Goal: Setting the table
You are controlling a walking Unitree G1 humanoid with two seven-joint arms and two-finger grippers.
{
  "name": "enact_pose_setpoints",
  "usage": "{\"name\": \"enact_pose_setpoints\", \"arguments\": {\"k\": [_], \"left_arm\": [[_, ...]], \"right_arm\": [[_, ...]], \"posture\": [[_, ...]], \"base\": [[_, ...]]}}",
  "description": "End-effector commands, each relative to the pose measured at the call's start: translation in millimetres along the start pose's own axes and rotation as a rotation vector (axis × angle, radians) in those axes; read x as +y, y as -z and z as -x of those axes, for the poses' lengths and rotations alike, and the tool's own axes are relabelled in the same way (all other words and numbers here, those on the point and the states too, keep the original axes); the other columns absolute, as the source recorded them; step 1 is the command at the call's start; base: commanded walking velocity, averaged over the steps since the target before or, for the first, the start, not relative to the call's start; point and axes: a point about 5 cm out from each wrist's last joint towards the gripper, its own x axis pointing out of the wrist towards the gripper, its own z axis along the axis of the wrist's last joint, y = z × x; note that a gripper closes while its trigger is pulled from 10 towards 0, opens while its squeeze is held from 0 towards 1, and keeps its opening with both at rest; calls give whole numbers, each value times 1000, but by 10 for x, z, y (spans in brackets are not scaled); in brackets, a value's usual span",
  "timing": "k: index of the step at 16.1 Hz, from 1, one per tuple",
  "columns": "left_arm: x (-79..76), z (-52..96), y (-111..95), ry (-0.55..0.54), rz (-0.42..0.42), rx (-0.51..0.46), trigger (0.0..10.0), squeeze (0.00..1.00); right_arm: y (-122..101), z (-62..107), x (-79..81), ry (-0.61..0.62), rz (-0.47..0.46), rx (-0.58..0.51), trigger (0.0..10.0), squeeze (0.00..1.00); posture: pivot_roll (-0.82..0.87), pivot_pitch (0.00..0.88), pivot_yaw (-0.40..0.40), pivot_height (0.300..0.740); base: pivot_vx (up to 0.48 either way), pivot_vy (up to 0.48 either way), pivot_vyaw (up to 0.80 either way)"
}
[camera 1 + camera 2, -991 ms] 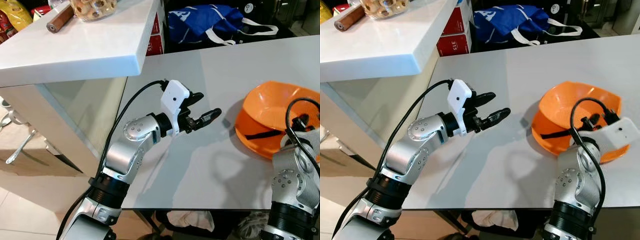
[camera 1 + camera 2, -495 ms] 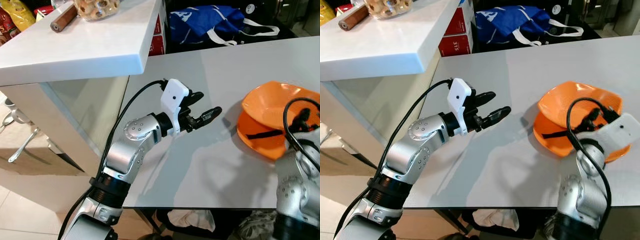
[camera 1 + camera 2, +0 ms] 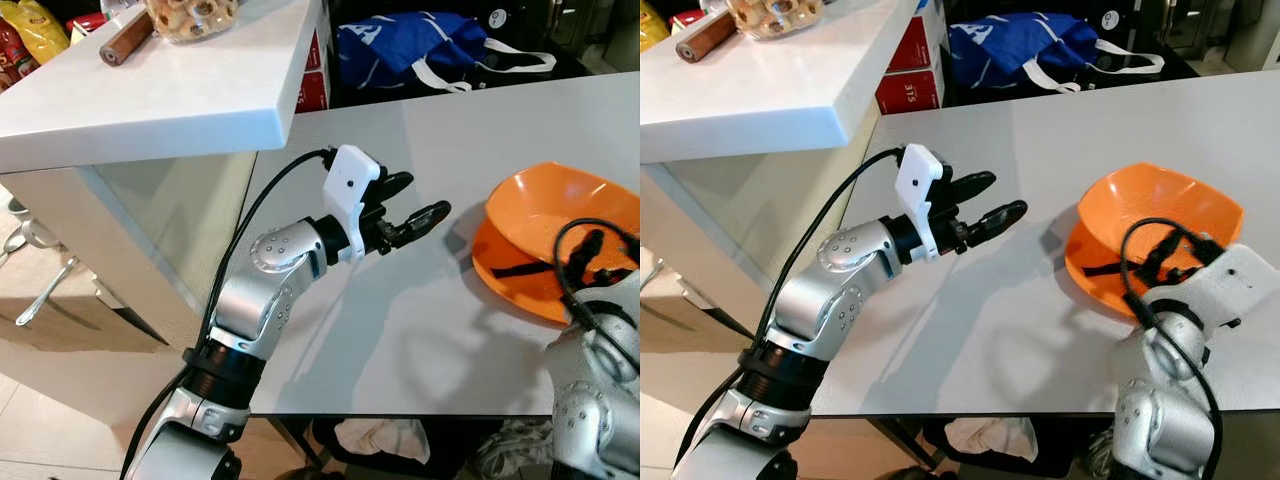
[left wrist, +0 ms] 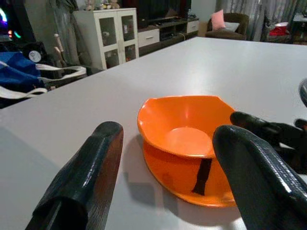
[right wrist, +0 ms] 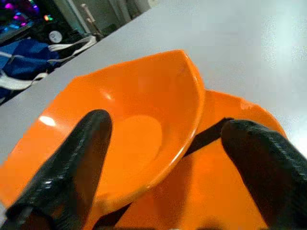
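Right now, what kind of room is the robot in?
Probably a home's dining area next to a living room. There's a grey table with an orange bowl sitting on an orange plate, a white counter holding snacks, and a white cabinet behind.

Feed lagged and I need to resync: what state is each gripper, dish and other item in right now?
Left gripper: open, empty, above the grey table.
Right gripper: open, fingers either side of the bowl's rim.
Orange bowl: upright, tilted, resting in the plate.
Orange plate: flat on the table, black strip across it.
Blue bag: slumped beyond the table.
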Motion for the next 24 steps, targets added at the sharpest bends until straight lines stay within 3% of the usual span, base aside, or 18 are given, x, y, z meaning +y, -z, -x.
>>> {"name": "enact_pose_setpoints", "arguments": {"k": [1, 2, 3, 6, 8, 13, 16, 18, 19, 21, 24], "left_arm": [[103, 36, -22, -51, -5, 2, 10000, 0], [126, 43, -8, -74, -2, 6, 10000, 0], [180, 69, 37, -131, -7, 14, 10000, 0], [276, 168, 199, -273, -25, 37, 10000, 0], [422, 386, 430, -454, -64, 94, 10000, 0], [590, 737, 703, -649, -16, 161, 10000, 0], [513, 965, 716, -680, -46, 128, 10000, 0], [449, 1040, 669, -690, -76, 106, 10000, 0], [457, 1016, 632, -702, -77, 102, 10000, 0], [375, 813, 608, -612, -155, 120, 10000, 0], [430, 743, 577, -624, -109, 109, 10000, 0]], "right_arm": [[-59, 66, 87, -76, 84, -54, 10000, 0], [-95, 98, 111, -114, 153, -105, 10000, 0], [-140, 163, 154, -177, 291, -211, 10000, 0], [-98, 215, 184, -234, 403, -288, 10000, 0], [-84, 237, 235, -296, 479, -347, 10000, 0], [20, 195, 282, -384, 506, -376, 10000, 0], [140, 231, 229, -416, 491, -357, 10000, 0], [179, 283, 192, -427, 466, -346, 10000, 0], [182, 316, 195, -438, 452, -346, 10000, 0], [196, 322, 233, -447, 411, -341, 10000, 0], [187, 284, 260, -443, 368, -330, 10000, 0]], "posture": [[-69, 0, 178, 736], [-71, 0, 176, 736], [-77, 0, 174, 736], [-81, 0, 164, 736], [-87, 0, 158, 736], [-71, 0, 126, 736], [-71, 0, 117, 736], [-68, 0, 111, 736], [-65, 0, 109, 736], [-68, 0, 115, 736], [-77, 0, 128, 736]], "base": [[0, 0, 0], [0, 0, 0], [0, 0, 0], [0, 0, 0], [0, 0, 0], [0, 0, 0], [0, 0, 0], [0, 0, 0], [0, 0, 0], [0, 0, 0], [0, 0, 0]]}}
